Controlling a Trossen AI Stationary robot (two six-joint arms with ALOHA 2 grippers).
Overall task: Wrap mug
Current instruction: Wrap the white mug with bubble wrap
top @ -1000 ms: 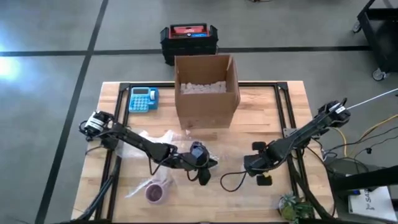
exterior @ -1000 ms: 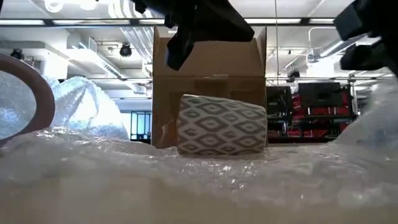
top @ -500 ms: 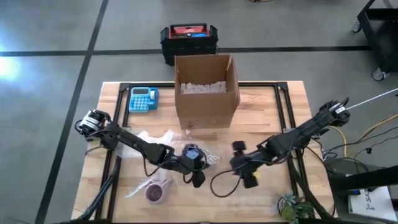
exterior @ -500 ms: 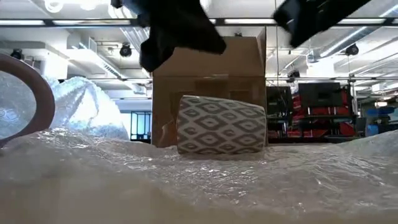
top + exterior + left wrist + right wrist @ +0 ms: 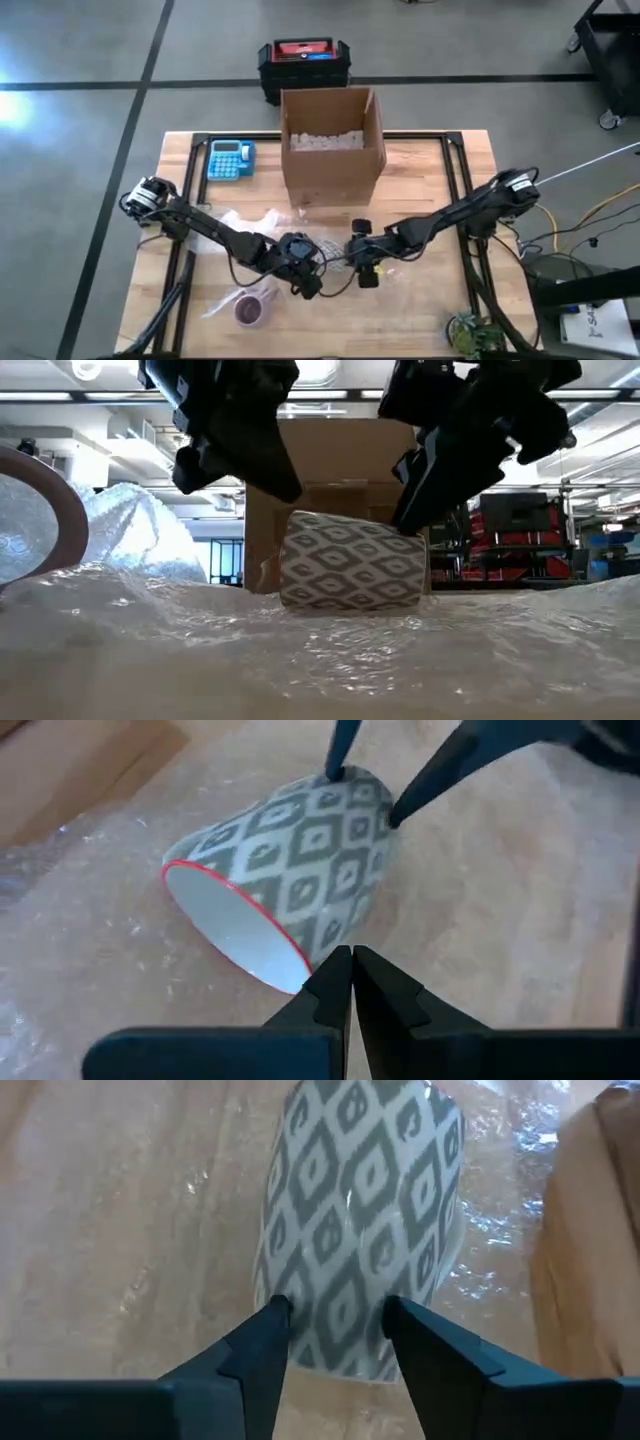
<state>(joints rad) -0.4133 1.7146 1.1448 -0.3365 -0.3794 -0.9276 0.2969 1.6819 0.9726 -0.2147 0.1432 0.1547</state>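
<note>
Two grippers converge on the mug [image 5: 352, 560], which lies on its side on the bubble wrap [image 5: 320, 660] spread over the front of the table [image 5: 420, 170], just in front of the cardboard box [image 5: 333, 145]. The right gripper [image 5: 335, 1315] has its fingers spread, one tip on each side of the mug's closed end, touching or nearly touching the patterned wall. The left gripper [image 5: 352, 968] hovers just off the red-rimmed mouth with its fingers pressed together, holding nothing. To do this step well, the right fingers should probably close squarely on the base end so the mug cannot roll, while the left gripper goes for a free edge of the wrap, not the mug itself. The mug's interior looks empty and white. The open-topped box holds a layer of white packing material. A blue calculator [image 5: 230, 159] lies to its left.
</note>
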